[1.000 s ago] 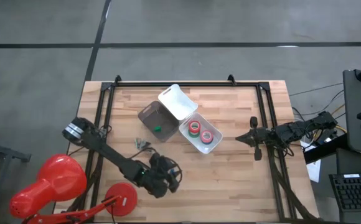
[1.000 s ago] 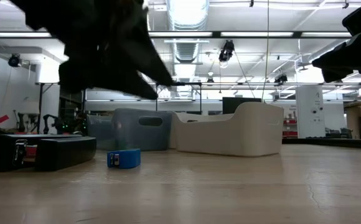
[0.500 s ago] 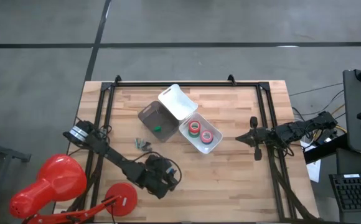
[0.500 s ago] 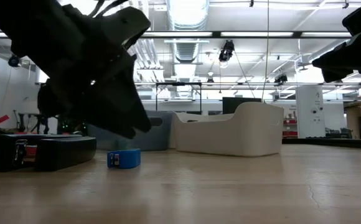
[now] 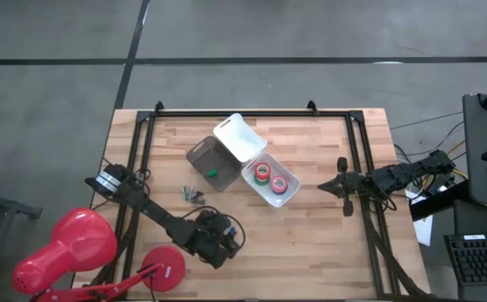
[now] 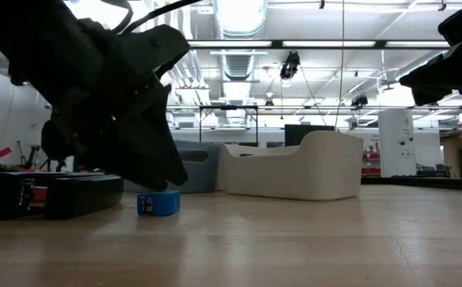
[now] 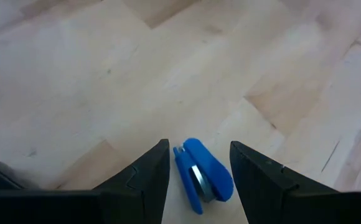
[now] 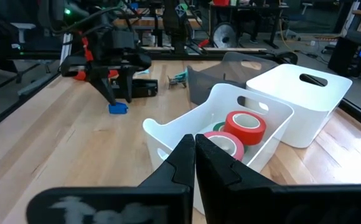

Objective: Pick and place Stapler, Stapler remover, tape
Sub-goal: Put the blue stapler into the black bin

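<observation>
- High view: the left gripper (image 5: 214,242) is placed over the wood table (image 5: 311,243), well apart from the white bin (image 5: 270,180) and toward the table's front edge; the small blue object beneath it is partly hidden here. The right gripper (image 5: 342,186) is parked just beside the white bin's far-right side, jaws pressed together. Red and pink tape rolls (image 5: 270,176) are seen lying inside that bin.
- Low view: the blue object (image 6: 158,203), judged to be the staple remover, is seen resting flat on the table in front of the grey bin (image 6: 185,166), with the black stapler (image 6: 54,194) lying near it, long axis roughly level across the picture.
- Left wrist view: the fingers (image 7: 152,177) are partly open and nothing is held; the blue object (image 7: 202,177) lies between them, slightly nearer one finger. Its long axis is seen to run almost parallel to the fingers, tilted a little, rounded end pointing away from the wrist. For a sound grip, a straight descent is advised, the object centred, and the jaws closed across its narrow width.
- Right wrist view: the left gripper (image 8: 115,94) is seen hovering over the blue object (image 8: 117,108), well apart from the white bin (image 8: 168,134).
</observation>
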